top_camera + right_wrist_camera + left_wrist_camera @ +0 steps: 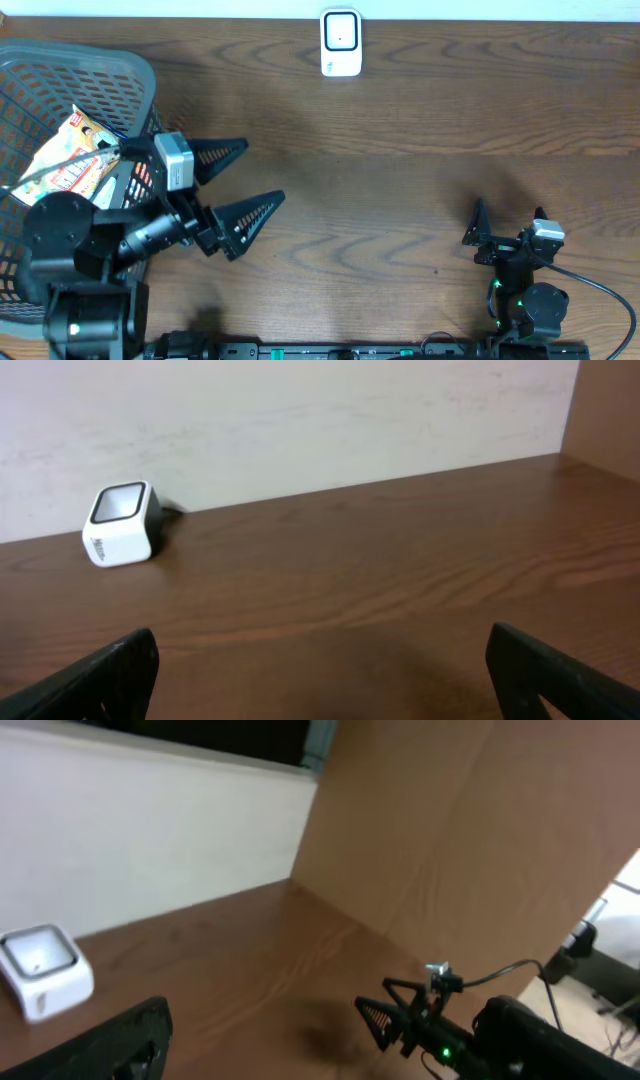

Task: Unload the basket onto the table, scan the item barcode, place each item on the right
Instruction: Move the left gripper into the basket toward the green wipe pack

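The item, a colourful flat packet [72, 160], lies inside the grey mesh basket [110, 62] at the far left; no barcode shows on it. A white cube scanner [340, 42] stands at the table's back edge and also shows in the wrist views, scanner [40, 970] and scanner [120, 523]. My left gripper [265, 170] is open just right of the basket, pointing right over bare wood, with nothing between its fingers. My right gripper [508, 218] is open and empty low at the front right, its fingers [100, 675] wide apart and aimed at the back wall.
The brown wooden table [400, 150] ends at a white wall behind the scanner. The left arm's body overlaps the basket's near side. In the left wrist view the right arm [450, 1030] shows across the table, its cable looping back down toward the arm.
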Controlling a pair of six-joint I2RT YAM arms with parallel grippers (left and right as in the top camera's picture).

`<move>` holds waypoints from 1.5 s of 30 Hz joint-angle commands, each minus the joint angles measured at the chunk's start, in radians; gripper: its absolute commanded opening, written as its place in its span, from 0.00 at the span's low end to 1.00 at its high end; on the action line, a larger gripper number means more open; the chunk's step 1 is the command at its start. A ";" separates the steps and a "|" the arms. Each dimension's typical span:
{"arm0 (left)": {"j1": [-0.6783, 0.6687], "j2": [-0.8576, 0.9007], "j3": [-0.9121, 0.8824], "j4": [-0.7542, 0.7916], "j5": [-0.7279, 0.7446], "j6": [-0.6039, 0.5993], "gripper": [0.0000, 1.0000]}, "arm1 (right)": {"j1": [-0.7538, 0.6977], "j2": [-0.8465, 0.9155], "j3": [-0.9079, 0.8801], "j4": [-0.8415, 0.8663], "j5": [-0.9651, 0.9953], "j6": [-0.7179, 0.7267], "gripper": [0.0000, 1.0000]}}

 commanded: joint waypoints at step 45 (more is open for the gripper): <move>0.580 0.826 0.342 -0.829 -0.976 -0.294 0.98 | -0.002 -0.006 -0.001 -0.003 -0.002 -0.007 0.99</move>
